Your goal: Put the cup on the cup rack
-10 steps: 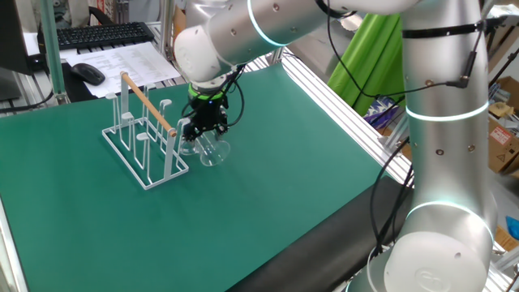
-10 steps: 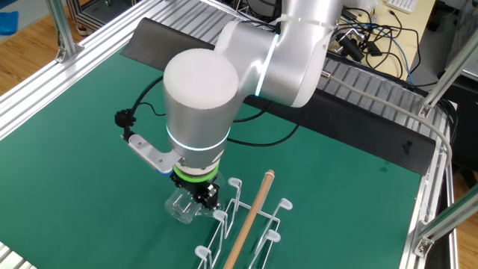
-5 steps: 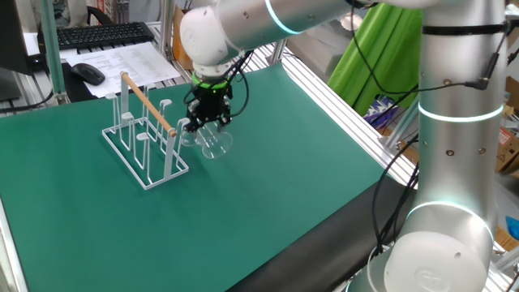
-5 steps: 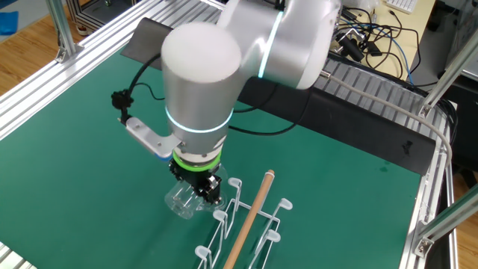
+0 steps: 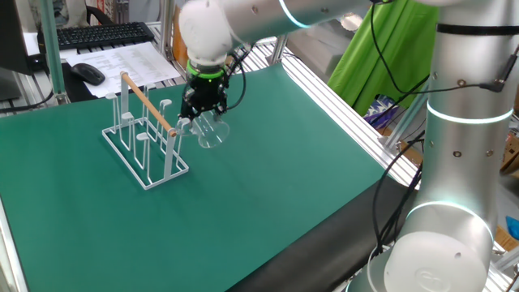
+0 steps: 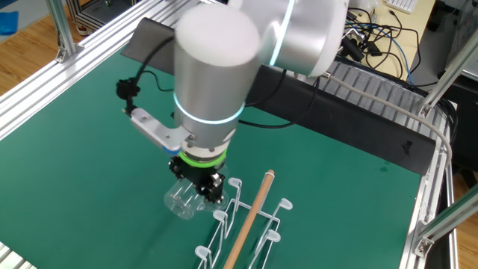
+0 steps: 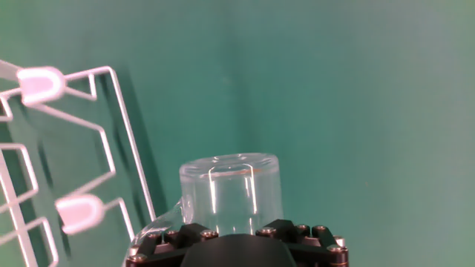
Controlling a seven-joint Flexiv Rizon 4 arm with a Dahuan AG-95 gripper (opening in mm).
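The cup (image 5: 212, 135) is a clear glass mug, and my gripper (image 5: 201, 115) is shut on it, holding it tilted just above the green mat. It hangs right beside the near end of the cup rack (image 5: 147, 139), a white wire frame with a wooden rod (image 5: 148, 104) along the top. In the other fixed view the cup (image 6: 181, 202) sticks out below the gripper (image 6: 200, 187), left of the rack (image 6: 246, 224). In the hand view the cup (image 7: 230, 191) fills the space between my fingers, with the rack's capped pegs (image 7: 41, 80) to the left.
A keyboard (image 5: 101, 34), a mouse (image 5: 87, 73) and papers (image 5: 130, 61) lie beyond the mat's far edge. Aluminium rails (image 5: 340, 97) border the mat on the right. Cables (image 6: 373, 41) lie behind the table.
The arm has risen and shifted slightly toward the far side, carrying the cup up off the mat beside the rack. The grip has stayed the same.
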